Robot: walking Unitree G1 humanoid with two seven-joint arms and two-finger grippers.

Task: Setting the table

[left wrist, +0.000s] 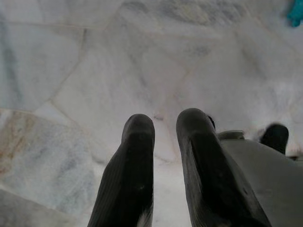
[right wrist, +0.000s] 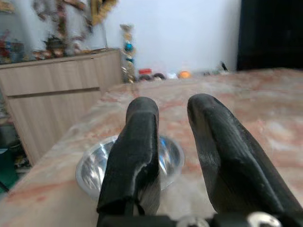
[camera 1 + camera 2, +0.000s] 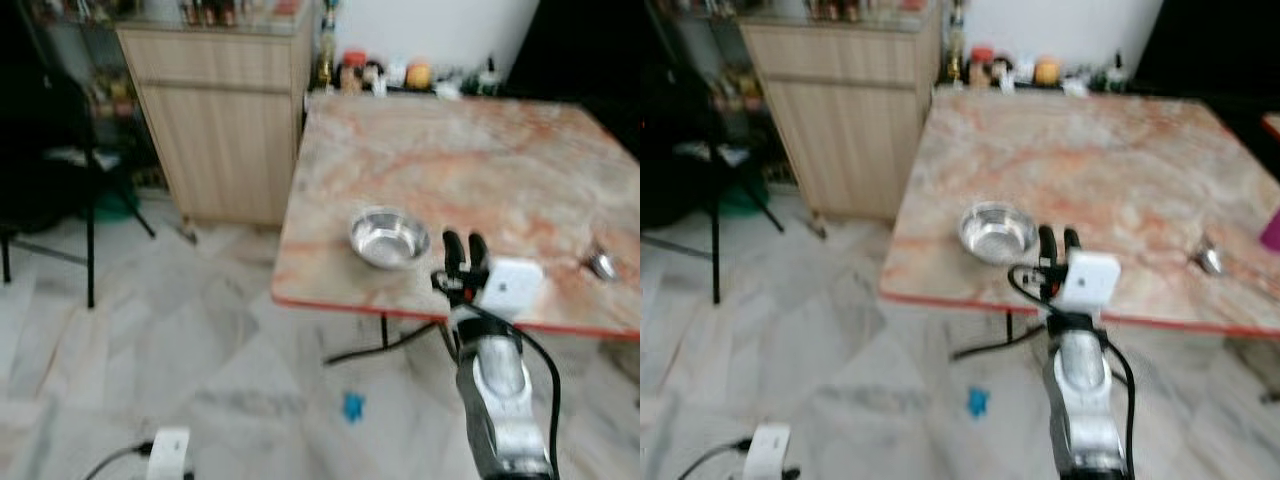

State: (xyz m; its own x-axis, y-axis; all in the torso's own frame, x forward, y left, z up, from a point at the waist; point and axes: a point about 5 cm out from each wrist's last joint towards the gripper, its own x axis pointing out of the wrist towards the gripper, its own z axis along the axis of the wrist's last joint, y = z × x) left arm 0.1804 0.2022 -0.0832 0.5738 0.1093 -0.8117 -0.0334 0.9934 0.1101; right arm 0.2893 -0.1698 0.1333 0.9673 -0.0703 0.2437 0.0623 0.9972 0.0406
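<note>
my right claw (image 3: 462,240) hangs open and empty at the marble table's (image 3: 470,160) near edge, lower centre of frame. steel bowl (image 3: 388,237) sits just beside it. left claw (image 1: 163,137) open over floor.

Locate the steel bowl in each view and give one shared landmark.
Left eye view: bowl near the table's front edge, just left of the right end effector.
Right eye view: bowl, same spot, left of that end effector.
Left wrist view: floor, no bowl.
Right wrist view: bowl behind the fingers.
Shared landmark: wooden cabinet.
</note>
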